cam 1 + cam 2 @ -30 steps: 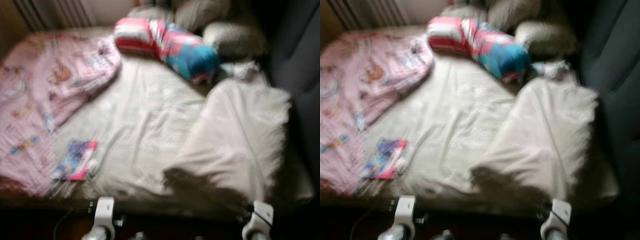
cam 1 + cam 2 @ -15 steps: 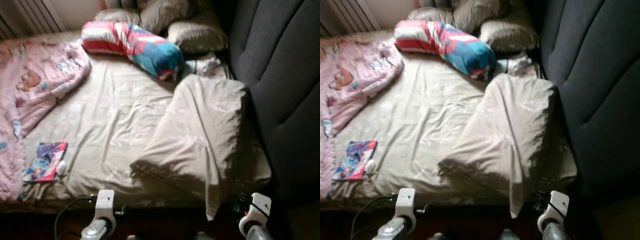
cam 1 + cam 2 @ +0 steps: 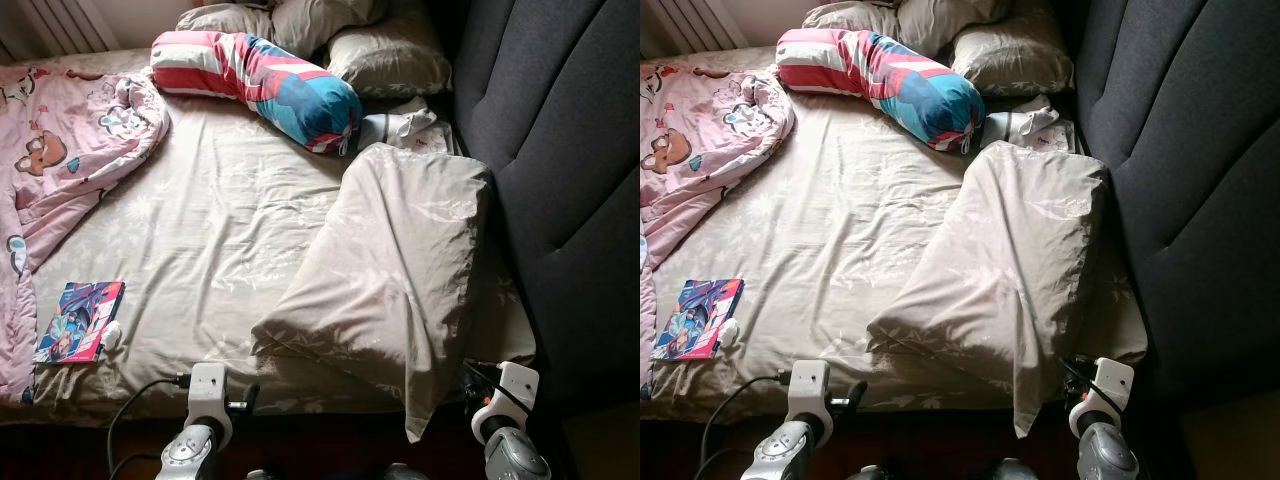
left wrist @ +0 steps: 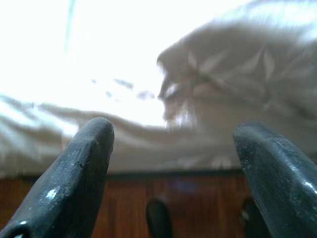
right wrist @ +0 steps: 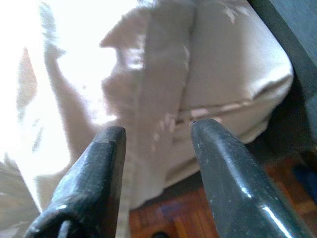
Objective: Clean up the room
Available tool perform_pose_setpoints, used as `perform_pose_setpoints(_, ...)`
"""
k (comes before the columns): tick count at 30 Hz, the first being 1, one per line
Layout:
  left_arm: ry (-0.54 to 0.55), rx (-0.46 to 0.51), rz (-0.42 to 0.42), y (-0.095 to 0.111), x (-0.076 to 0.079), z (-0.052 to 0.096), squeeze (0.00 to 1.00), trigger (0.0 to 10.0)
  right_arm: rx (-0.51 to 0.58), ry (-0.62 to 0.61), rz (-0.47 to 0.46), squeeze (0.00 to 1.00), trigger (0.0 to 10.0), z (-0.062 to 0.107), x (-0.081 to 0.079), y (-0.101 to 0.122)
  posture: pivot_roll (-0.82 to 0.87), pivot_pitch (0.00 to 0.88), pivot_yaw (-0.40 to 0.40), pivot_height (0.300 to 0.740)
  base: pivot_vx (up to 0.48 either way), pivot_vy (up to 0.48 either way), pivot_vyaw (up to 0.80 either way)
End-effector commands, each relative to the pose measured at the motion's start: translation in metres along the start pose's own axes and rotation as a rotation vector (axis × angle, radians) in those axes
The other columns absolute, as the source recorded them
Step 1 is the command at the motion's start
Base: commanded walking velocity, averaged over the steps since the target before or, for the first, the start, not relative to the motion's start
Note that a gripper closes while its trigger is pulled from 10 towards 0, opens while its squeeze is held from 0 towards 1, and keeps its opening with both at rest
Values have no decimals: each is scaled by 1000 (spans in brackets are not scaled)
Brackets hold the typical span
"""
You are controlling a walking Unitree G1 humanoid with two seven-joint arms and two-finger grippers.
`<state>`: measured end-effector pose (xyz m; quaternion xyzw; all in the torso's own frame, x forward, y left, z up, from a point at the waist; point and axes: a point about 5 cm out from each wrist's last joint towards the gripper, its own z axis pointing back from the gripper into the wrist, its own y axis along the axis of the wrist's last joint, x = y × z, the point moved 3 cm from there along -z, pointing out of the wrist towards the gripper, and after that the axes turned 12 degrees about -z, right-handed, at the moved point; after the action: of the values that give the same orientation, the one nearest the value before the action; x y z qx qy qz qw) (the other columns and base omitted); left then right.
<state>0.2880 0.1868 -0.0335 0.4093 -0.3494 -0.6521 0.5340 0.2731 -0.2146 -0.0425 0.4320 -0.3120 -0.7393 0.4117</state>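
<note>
Bed: beige leaf-print sheet (image 3: 220, 230), rumpled, dark padded headboard (image 3: 560, 170) along its right side
Near right: large beige pillow (image 3: 400, 270), one corner drooping over the bed's front edge
Far end: striped red-and-blue bolster (image 3: 260, 80), two beige pillows (image 3: 390, 60) behind it
Left: pink cartoon-print blanket (image 3: 50, 150), bunched
Near left: colourful book (image 3: 80, 320), flat on the sheet beside the blanket

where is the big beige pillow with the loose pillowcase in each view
Left eye view: beige pillow, right of centre, beside the dark headboard.
Right eye view: same pillow, slightly further left.
Left wrist view: its corner, beyond the open fingers.
Right wrist view: its hanging pillowcase ahead.
Shared landmark: the bed edge.
</note>
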Motion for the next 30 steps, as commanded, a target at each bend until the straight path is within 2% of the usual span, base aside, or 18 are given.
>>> perform_pose_setpoints(1, 17, 65, 26, 11, -2, -1, 0, 10000, 15, 32, 10, 1000, 10000, -1, -9, 1, -149, 239, 55, 740, 0, 0, 0)
perform_pose_setpoints(2, 17, 65, 26, 11, -2, -1, 0, 10000, 15, 32, 10, 1000, 10000, -1, -9, 1, -149, 239, 55, 740, 0, 0, 0)
perform_pose_setpoints(6, 4, 171, -1, 31, 5, -2, 0, 10000, 44, 81, 5, 1000, 10000, -5, -22, 7, -153, 242, 53, 740, 0, 0, 0)
perform_pose_setpoints(8, 6, 221, 14, 42, 6, -2, 0, 10000, 48, 121, 58, 1000, 10000, -7, -29, 10, -156, 242, 53, 740, 0, 0, 0)
perform_pose_setpoints(9, -1, 242, 18, 45, 8, -1, 0, 10000, 46, 130, 61, 780, 10000, -7, -31, 9, -156, 242, 53, 740, 0, 0, 0)
perform_pose_setpoints(10, -1, 242, 18, 45, 8, -1, 0, 10000, 46, 130, 61, 780, 10000, -7, -31, 9, -156, 242, 53, 740, 0, 0, 0)
perform_pose_setpoints(11, -12, 267, 21, 49, 10, 0, 0, 10000, 45, 139, 64, 0, 10000, -7, -33, 9, -156, 239, 53, 740, 0, 0, 0)
perform_pose_setpoints(14, -32, 314, 26, 57, 15, 3, 0, 10000, 54, 160, 96, 0, 10000, -7, -37, 9, -160, 231, 52, 740, 0, 0, 0)
perform_pose_setpoints(20, -78, 325, 10, 60, 22, 3, 0, 10000, 61, 169, 100, 0, 10000, -6, -39, 8, -170, 215, 50, 740, 0, 0, 0)
perform_pose_setpoints(30, -84, 368, -26, 75, 19, 1, 0, 10000, 60, 141, 88, 0, 10000, -4, -35, 4, -166, 194, 63, 740, 0, 0, 0)
